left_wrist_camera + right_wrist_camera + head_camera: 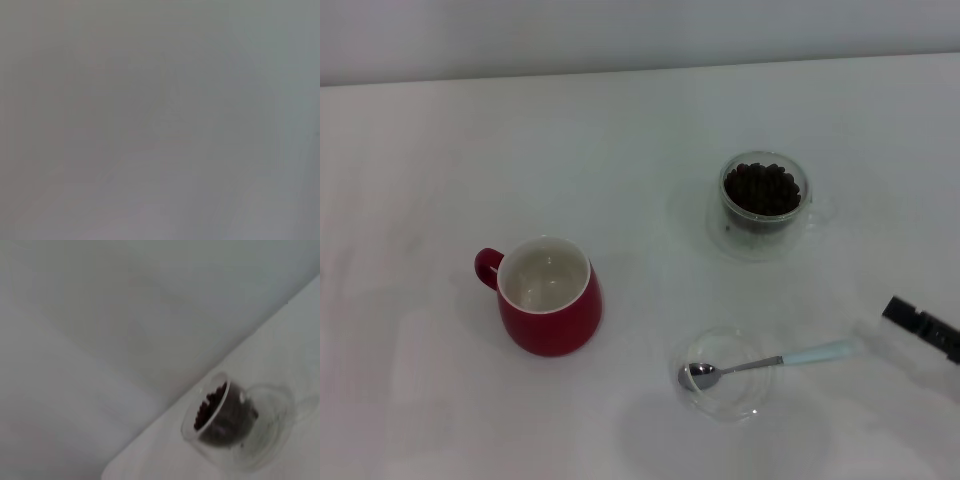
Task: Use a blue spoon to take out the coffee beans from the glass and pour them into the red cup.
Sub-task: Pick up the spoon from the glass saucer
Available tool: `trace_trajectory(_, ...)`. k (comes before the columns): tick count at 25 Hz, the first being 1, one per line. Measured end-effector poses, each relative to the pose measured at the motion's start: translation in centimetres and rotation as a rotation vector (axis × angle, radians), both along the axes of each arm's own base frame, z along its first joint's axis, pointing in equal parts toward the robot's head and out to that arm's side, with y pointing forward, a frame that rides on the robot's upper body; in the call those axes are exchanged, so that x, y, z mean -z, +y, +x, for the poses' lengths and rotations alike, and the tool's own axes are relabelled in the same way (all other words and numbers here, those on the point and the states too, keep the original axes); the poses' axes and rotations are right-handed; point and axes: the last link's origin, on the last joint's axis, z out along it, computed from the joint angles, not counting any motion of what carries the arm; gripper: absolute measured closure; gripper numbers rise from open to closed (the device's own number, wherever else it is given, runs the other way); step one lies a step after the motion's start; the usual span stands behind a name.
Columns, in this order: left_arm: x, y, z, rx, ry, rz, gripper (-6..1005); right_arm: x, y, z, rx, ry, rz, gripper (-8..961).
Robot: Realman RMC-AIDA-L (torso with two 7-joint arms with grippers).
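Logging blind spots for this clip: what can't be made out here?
- Right end effector: head view's edge cuts it off; only fingers seen.
- Left end effector: in no view; left wrist view shows only blank grey.
- Glass in right wrist view: blurred, coffee beans indistinct.

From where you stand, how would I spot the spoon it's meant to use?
Start at the dark-red ceramic mug on the white table and look toward the robot's right, to a shallow clear glass dish. The spoon lies there, its shiny metal bowl in the dish. Its pale-blue handle is the only one like it.
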Motion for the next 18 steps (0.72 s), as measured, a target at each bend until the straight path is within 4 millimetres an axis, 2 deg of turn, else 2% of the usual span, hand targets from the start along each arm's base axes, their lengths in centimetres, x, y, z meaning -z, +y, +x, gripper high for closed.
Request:
trace_trajectory(5,0.1,0.0,0.1,0.001,-0.002,-0.001,258,0.6,-0.2,0.0,0.005,-0.004,-0.024,99)
trace_trajectory(11,0.1,0.2,0.2,0.009,-0.003,-0.003,258,1.1,0.0,-0.1,0.002,-0.014,-0.055,262)
trace_trajectory(18,0.1,0.3,0.3,0.012,-0.004,-0.003,259,2.1,0.4,-0.9,-0.032,-0.001,-0.113,283)
